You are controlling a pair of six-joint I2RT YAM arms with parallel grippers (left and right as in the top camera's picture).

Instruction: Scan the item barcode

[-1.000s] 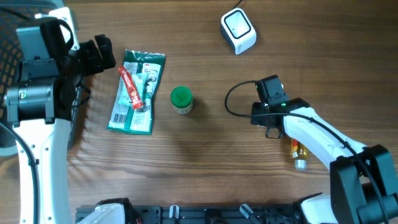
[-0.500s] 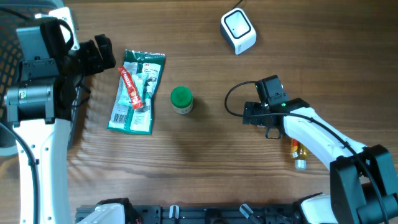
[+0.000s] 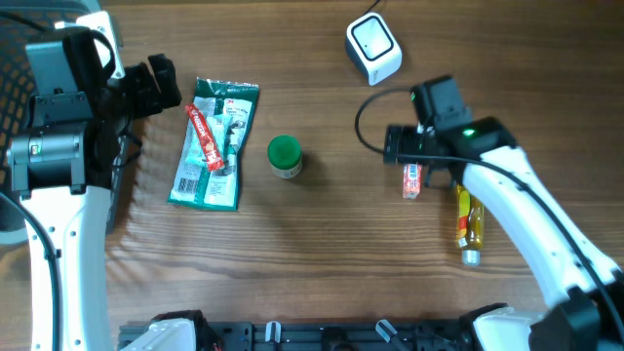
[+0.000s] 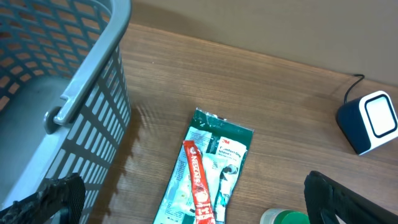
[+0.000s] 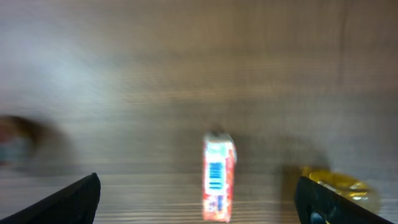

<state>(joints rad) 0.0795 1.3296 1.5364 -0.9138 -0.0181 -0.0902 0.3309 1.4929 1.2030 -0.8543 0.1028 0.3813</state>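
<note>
Red box (image 5: pixel 219 180), blurred on the tabletop (image 5: pixel 186 74), lies between the right end effector's (image 5: pixel 200 204) wide-spread fingers; the grey basket (image 4: pixel 93 70) at upper left in the left wrist view is cut off.

Looks down, motion-blurred, on a wooden tabletop (image 5: pixel 186 56). Shows a small red-and-white box (image 5: pixel 219 180) lying flat low in the middle, barcode (image 5: pixel 216 172) facing up. Has the right gripper (image 5: pixel 199 202) spread wide, dark fingertips (image 5: pixel 71 200) in the two bottom corners, the box between them and touching neither. Catches a yellow object (image 5: pixel 339 180) just above the right-hand tip, partly hidden by it, and at the left edge a reddish smear (image 5: pixel 15 140) too blurred to name.
</note>
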